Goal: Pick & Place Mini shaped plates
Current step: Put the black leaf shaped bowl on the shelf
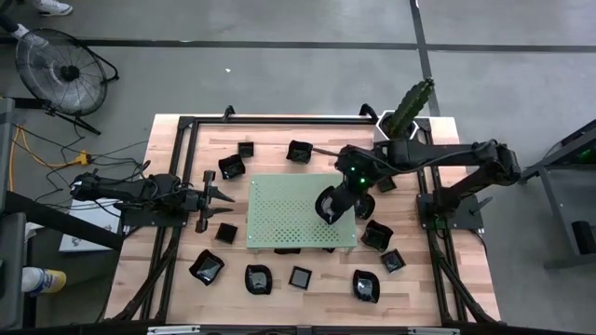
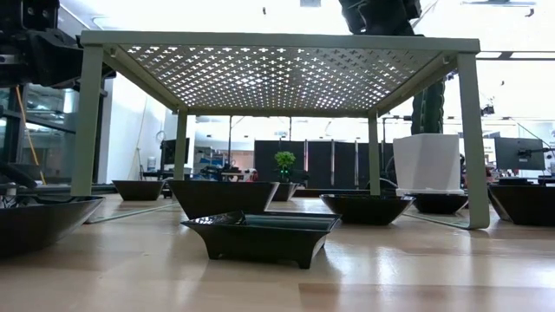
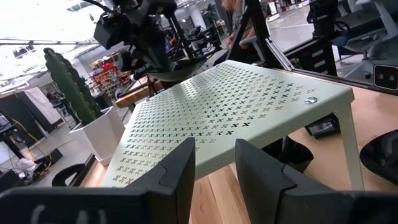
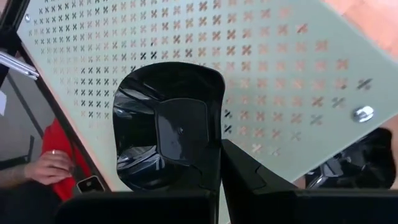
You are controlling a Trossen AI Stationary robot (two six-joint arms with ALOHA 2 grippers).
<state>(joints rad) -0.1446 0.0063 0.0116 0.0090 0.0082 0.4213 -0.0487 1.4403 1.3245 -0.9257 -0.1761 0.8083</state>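
The green perforated board stands on four legs mid-table. My right gripper hangs over the board's right part, shut on a glossy black dish. In the left wrist view this dish shows close over the board's far end. Several other black dishes lie on the wood around the board, such as one near the front left and one behind the board. A rectangular dish sits in front of the board. My left gripper waits open left of the board, touching nothing. My right gripper holds the black dish by its rim on the side nearest the wrist, pinched between the two fingers, which come from above pointing down. The dish hangs tilted over the board's top. I cannot tell whether its lower edge touches the board.
A white hexagonal pot with a cactus stands at the table's far right corner. Black frame rails run along both table sides. A person's hand shows beyond the table in the right wrist view. A fan stands on the floor.
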